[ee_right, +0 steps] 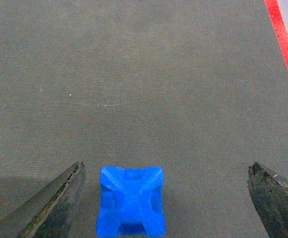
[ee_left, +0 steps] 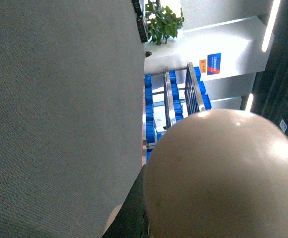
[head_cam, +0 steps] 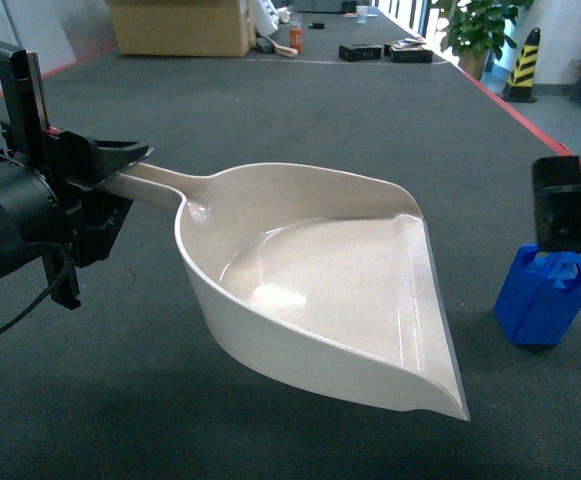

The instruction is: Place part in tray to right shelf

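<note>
My left gripper (head_cam: 110,165) is shut on the long handle of the beige tray (head_cam: 320,260), which hangs above the dark carpet with nothing in its scoop. In the left wrist view the tray's underside (ee_left: 223,173) fills the lower right beside a dark finger (ee_left: 134,208). The blue part (head_cam: 545,300) stands on the carpet to the right of the tray's lip. My right gripper (head_cam: 562,262) is moving, still well above its top. In the right wrist view the right gripper (ee_right: 167,168) is open wide, with the part (ee_right: 131,201) between the fingers, close to the left one. A steel rack with blue crates (ee_left: 176,99) shows far off; I cannot tell whether it is the right shelf.
A red line (head_cam: 540,120) borders the carpet on the right. Far back stand a cardboard box (head_cam: 180,25), black items (head_cam: 385,50), a potted plant (head_cam: 480,25) and a yellow-black striped post (head_cam: 522,62).
</note>
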